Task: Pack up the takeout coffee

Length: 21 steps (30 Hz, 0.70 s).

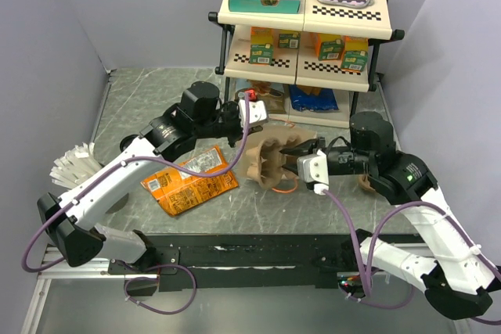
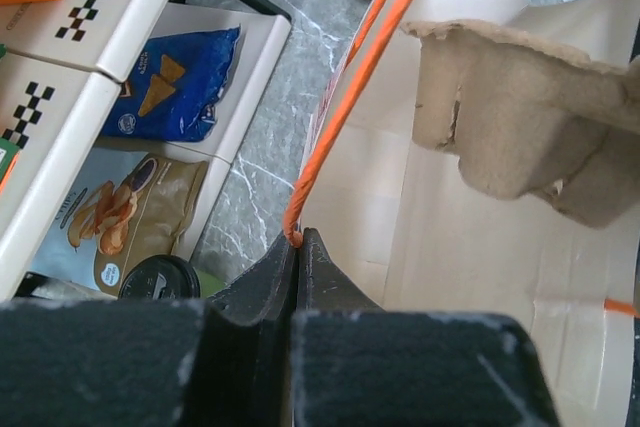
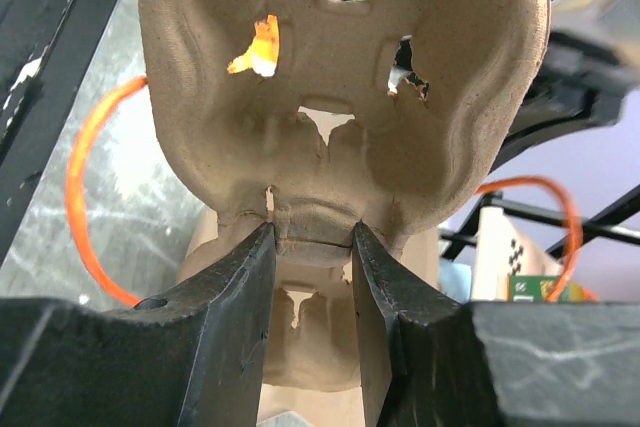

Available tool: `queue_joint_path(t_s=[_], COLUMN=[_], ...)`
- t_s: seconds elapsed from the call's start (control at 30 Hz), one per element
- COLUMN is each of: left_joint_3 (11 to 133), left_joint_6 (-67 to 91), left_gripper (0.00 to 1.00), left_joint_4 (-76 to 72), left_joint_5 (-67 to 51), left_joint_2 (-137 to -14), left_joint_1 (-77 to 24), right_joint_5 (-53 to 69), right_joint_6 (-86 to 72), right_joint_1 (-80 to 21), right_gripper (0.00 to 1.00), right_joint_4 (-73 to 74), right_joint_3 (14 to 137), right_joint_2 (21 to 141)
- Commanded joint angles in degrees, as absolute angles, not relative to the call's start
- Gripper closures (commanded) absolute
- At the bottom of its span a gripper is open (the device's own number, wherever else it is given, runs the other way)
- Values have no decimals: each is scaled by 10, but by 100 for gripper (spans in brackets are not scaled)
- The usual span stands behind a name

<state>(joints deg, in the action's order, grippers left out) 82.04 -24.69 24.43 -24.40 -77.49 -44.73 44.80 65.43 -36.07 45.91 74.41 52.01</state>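
A: Top view, entries?

B: Item one: left gripper (image 1: pixel 252 113), stretched toward the foot of the shelf rack (image 1: pixel 344 13); its tips are crossed by a cable, so the grip is unreadable here. Item two: right gripper (image 1: pixel 291 152), clamped on a brown pulp cup carrier (image 1: pixel 264 163) at mid-tabletop (image 1: pixel 149 99). Item three: orange snack packet (image 1: pixel 188 181), lying flat to the left; the rack's foot is partly hidden by the left arm.

A: Left wrist view?

B: The fingers (image 2: pixel 255 282) are pressed together, pinching the orange handle (image 2: pixel 349 97) of a paper bag (image 2: pixel 450 267); the bag's mouth is open, white inside; the carrier is at the mouth, contact with the bag undecided. Item: green jar (image 2: pixel 158 275), black lid at lower left, beside a tan crisp packet (image 2: pixel 120 217); the jar body is partly hidden by the gripper; shelf or tabletop beneath, cannot tell.

A: Right wrist view?

B: Both fingers are closed on the carrier's narrow middle; the carrier fills the frame; orange loops show on either side; the coffee is out of sight.
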Motion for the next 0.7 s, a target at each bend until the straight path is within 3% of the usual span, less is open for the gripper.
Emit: queue_joint_path(t_s=[0.0,0.43,0.67], left_joint_3=[820,809,790], left_joint_6=[-247,-245,-238], left_gripper=[99,99,99], left_joint_4=[235,250,248], left_joint_5=[-258,-287,-299], left_joint_2=[-749,-736,-724], left_joint_1=[-447,-449,-449], right_joint_5=[426,323,289], right_joint_6=[691,721,680], right_joint_1=[-366,-380,-385], right_gripper=[100,100,100], right_joint_4=[498,597,578], right_joint_3=[726,739,726], right_joint_2=[499,539,531])
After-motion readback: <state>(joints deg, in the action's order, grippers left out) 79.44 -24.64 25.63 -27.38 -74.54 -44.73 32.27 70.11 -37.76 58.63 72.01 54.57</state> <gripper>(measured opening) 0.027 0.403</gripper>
